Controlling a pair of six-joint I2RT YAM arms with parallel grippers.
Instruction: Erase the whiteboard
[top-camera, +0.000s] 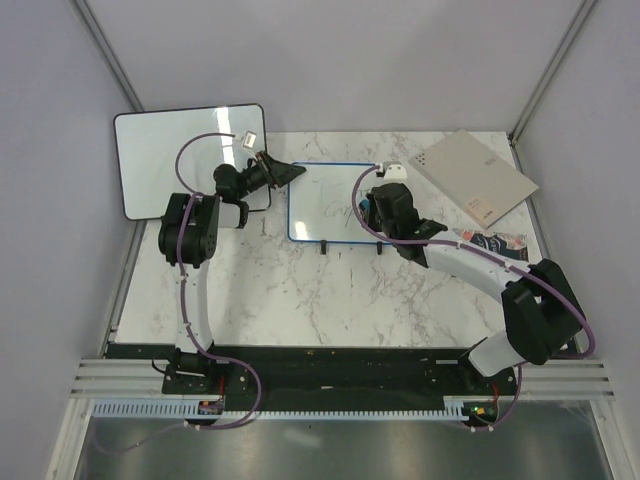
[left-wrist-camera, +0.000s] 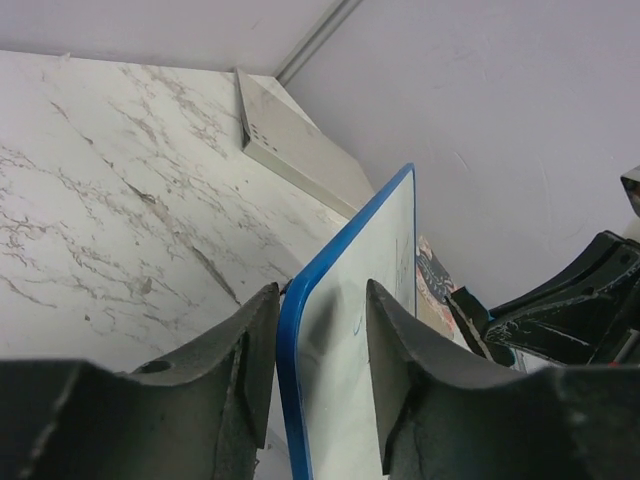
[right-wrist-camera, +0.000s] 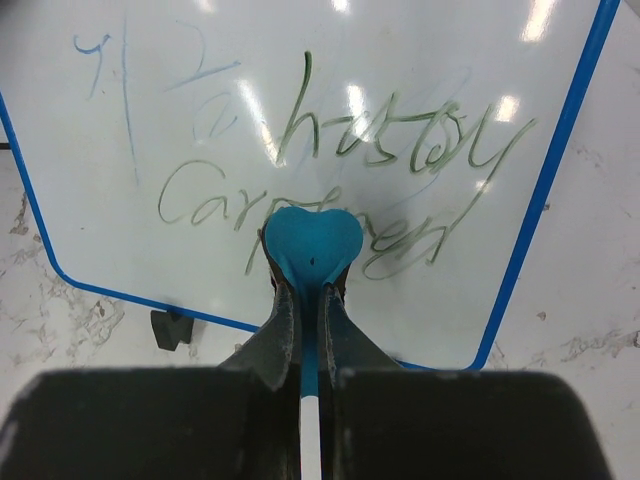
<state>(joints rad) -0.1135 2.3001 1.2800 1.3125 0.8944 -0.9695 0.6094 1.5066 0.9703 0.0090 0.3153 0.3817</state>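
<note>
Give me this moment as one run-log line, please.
left gripper: closing on whiteboard edge | right gripper: shut on teal eraser | eraser: on green writing | writing: not yet erased

The whiteboard (right-wrist-camera: 420, 90) has a glossy white face that mirrors the lamps, edged by a smooth blue plastic frame. The table (top-camera: 300, 290) top is marble-patterned, smooth, with a low sheen. The left gripper (left-wrist-camera: 320, 295) is matt black plastic, scuffed pale at its edges. The teal eraser head (right-wrist-camera: 312, 245) is smooth, faintly shiny plastic.
</note>
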